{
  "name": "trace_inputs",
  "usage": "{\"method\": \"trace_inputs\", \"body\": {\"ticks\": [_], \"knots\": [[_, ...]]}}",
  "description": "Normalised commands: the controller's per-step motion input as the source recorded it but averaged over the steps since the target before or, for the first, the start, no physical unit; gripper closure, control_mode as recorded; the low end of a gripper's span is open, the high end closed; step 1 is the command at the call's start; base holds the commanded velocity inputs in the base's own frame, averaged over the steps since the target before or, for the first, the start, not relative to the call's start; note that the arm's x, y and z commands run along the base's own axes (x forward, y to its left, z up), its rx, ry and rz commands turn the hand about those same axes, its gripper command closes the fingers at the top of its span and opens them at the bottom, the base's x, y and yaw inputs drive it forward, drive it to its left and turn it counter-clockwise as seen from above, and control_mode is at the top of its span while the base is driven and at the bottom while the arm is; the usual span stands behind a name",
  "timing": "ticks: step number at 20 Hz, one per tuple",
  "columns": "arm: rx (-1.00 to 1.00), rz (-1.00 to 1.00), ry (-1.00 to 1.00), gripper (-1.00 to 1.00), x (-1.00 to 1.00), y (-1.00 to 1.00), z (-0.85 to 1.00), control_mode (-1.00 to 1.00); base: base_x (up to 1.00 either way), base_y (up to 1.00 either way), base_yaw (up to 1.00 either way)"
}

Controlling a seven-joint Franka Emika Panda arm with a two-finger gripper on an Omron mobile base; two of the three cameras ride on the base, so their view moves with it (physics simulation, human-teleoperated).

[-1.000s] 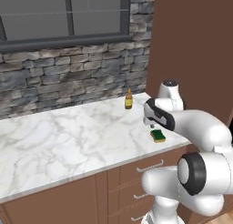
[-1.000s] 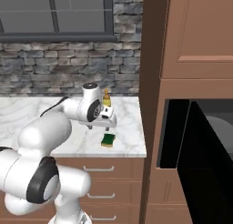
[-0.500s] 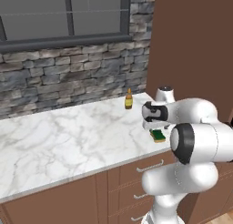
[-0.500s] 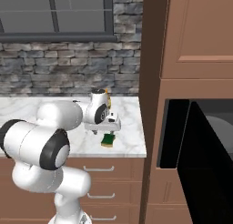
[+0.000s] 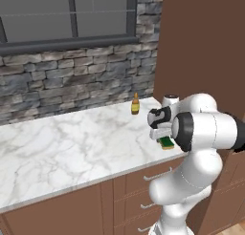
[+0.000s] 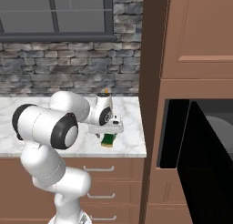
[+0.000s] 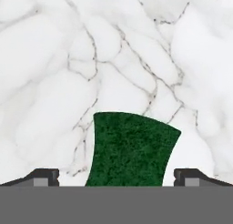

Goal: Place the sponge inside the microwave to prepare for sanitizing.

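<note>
The sponge (image 7: 132,150), green on top with a yellow edge, lies flat on the marble counter (image 5: 72,143) near its front right corner (image 6: 108,140) (image 5: 167,143). My gripper (image 7: 116,176) hangs straight over it, open, with a dark fingertip (image 7: 45,176) on either side and the sponge between them. In the base views the hand (image 6: 107,127) sits low over the sponge (image 5: 160,129). The microwave (image 6: 200,164) is set into the tall cabinet at the right, its dark door (image 6: 207,173) swung open.
A small amber bottle (image 5: 136,104) stands at the back of the counter by the stone wall. The tall brown cabinet (image 6: 154,82) rises right beside the sponge. Drawers with handles (image 6: 98,169) run below the counter.
The arm has folded in and the hand has dropped lower over the sponge. The sponge has not moved, and the fingers have stayed wide.
</note>
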Motion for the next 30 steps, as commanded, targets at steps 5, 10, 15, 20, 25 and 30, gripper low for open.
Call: {"method": "trace_inputs", "body": {"ticks": [5,10,15,20,25,30], "knots": [[0.00,0.05,0.08,-1.00,0.11,0.00,-0.43,-1.00,0.00,0.00,0.00],[0.00,0.04,0.01,-1.00,0.10,0.00,-0.40,-1.00,0.00,0.00,0.00],[0.00,0.02,0.01,1.00,0.05,0.01,-0.40,-1.00,0.00,0.00,0.00],[0.00,0.00,0.01,1.00,0.00,0.01,-0.31,-1.00,0.00,0.00,0.00],[0.12,0.00,0.00,1.00,-0.13,0.04,0.10,-1.00,0.00,0.00,0.00],[0.08,0.00,0.06,1.00,-0.26,0.16,0.40,-1.00,0.00,0.00,0.00]]}}
